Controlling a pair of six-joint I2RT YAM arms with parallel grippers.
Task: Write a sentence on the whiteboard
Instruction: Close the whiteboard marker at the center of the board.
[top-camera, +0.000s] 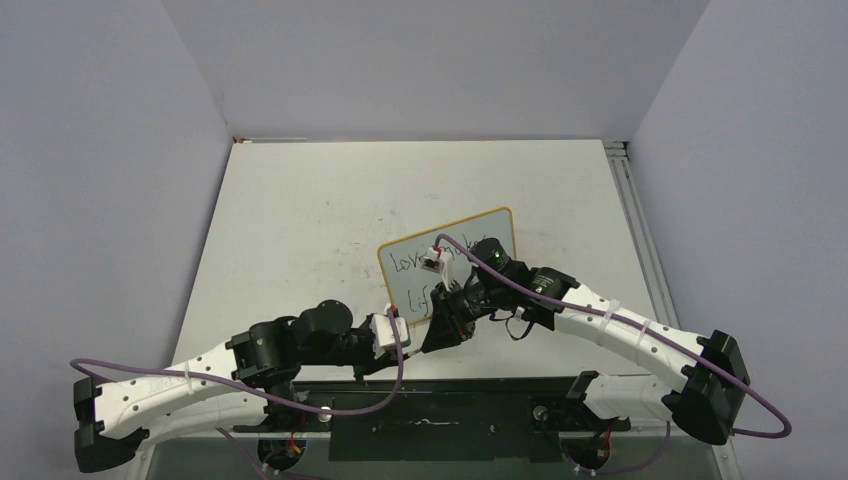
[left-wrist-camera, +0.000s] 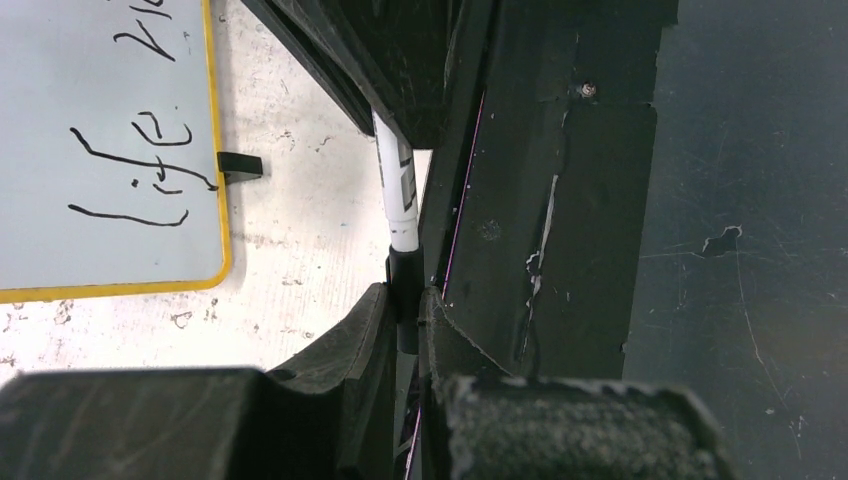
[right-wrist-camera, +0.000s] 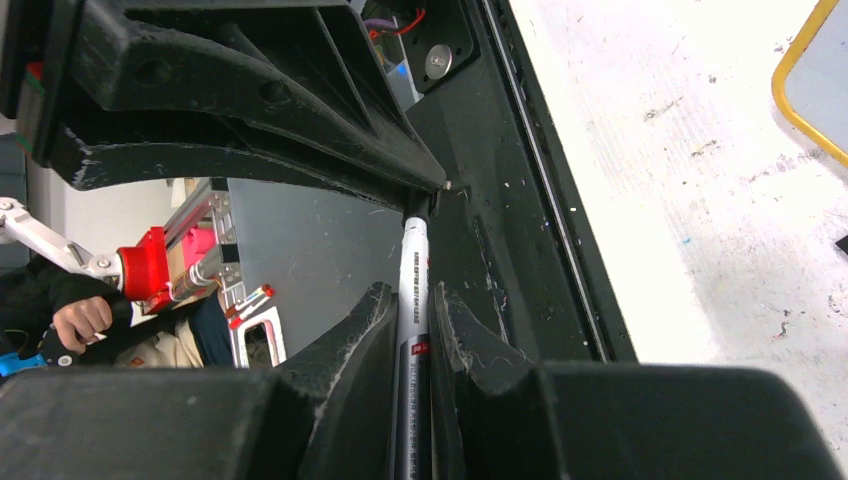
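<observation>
The whiteboard (top-camera: 495, 228) with its yellow frame lies on the table, and my right arm covers part of it. The sentence (top-camera: 405, 263) is in black marker; the left wrist view shows "life" (left-wrist-camera: 135, 170) on the board (left-wrist-camera: 100, 60). In front of the board both grippers meet on one marker. My right gripper (right-wrist-camera: 412, 300) is shut on the white marker barrel (right-wrist-camera: 412, 270). My left gripper (left-wrist-camera: 405, 300) is shut on the black marker cap (left-wrist-camera: 404, 285) at the barrel's end (left-wrist-camera: 398, 180). From above, the left gripper (top-camera: 425, 340) and right gripper (top-camera: 450, 318) sit close together.
A black strip (top-camera: 430, 395) runs along the table's near edge, just below the grippers. One small black foot (left-wrist-camera: 240, 165) sticks out from the board's frame. Grey walls enclose the table. Purple cables (top-camera: 330, 408) loop off both arms. A person's hand (right-wrist-camera: 80, 318) and red hardware show beyond the table.
</observation>
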